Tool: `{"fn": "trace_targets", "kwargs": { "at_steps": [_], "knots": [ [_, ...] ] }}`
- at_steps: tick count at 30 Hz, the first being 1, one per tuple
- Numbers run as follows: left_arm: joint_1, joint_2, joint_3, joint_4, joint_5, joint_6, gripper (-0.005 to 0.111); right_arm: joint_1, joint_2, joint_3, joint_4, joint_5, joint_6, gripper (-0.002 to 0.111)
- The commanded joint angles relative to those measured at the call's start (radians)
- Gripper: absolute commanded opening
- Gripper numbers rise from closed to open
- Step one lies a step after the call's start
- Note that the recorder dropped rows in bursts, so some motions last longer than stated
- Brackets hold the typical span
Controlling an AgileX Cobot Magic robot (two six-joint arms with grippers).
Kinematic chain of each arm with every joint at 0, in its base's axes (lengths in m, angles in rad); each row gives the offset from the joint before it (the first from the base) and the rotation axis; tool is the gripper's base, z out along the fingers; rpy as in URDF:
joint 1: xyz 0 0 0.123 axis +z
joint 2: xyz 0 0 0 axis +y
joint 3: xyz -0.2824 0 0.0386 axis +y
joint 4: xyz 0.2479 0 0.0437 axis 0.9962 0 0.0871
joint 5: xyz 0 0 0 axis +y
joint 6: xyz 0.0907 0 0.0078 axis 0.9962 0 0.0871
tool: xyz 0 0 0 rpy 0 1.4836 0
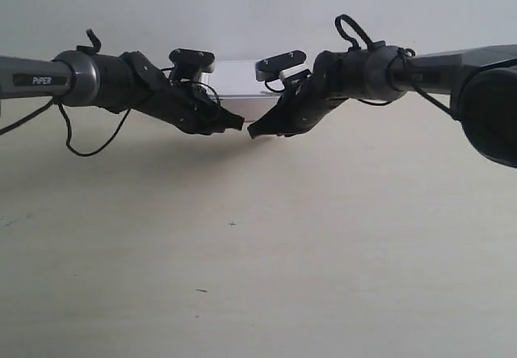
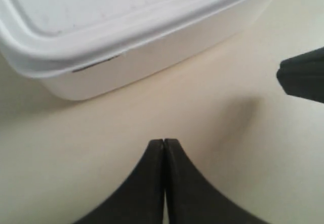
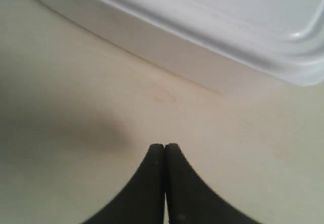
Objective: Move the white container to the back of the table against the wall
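Note:
The white container [image 1: 239, 80] lies lidded at the back of the table [image 1: 258, 277], close to the wall [image 1: 242, 10]; whether it touches the wall I cannot tell. Both arms partly hide it in the exterior view. My left gripper [image 2: 164, 142] is shut and empty, its tips a short way off the container [image 2: 126, 37]. The tip of the other gripper [image 2: 304, 77] shows in the left wrist view. My right gripper [image 3: 165, 146] is shut too, with bare table between it and the container [image 3: 202, 27]. In the exterior view the two grippers' tips [image 1: 241, 121] [image 1: 252, 130] nearly meet in front of the box.
Black cables [image 1: 89, 144] hang from the arm at the exterior view's left. A few tiny dark specks [image 1: 233, 224] mark the tabletop in front. The dark bulk of the arm at the exterior view's right [image 1: 489, 107] fills that edge.

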Motion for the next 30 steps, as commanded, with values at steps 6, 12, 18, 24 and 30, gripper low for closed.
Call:
{"fn": "trace_targets", "kwargs": {
  "at_steps": [6, 12, 18, 24, 30],
  "knots": [
    [0.000, -0.265, 0.234, 0.416, 0.066, -0.385, 0.000, 0.000, -0.203, 0.000, -0.026, 0.322, 0.001, 0.000],
    [-0.008, -0.542, 0.515, 0.413, -0.070, -0.385, 0.000, 0.013, -0.415, 0.100, -0.020, 0.418, 0.011, 0.000],
    [-0.016, -0.956, 0.851, 0.357, -0.243, -0.390, 0.000, 0.038, -0.820, 0.463, -0.031, 0.249, 0.026, 0.000],
    [-0.130, -1.421, 1.155, 0.312, -0.345, -0.390, 0.000, 0.038, -1.294, 0.897, 0.073, -0.078, 0.029, 0.000],
    [-0.280, -1.964, 1.414, 0.273, -0.351, -0.393, 0.000, 0.038, -1.940, 1.344, 0.178, -0.134, 0.051, 0.000]
  ]
}}
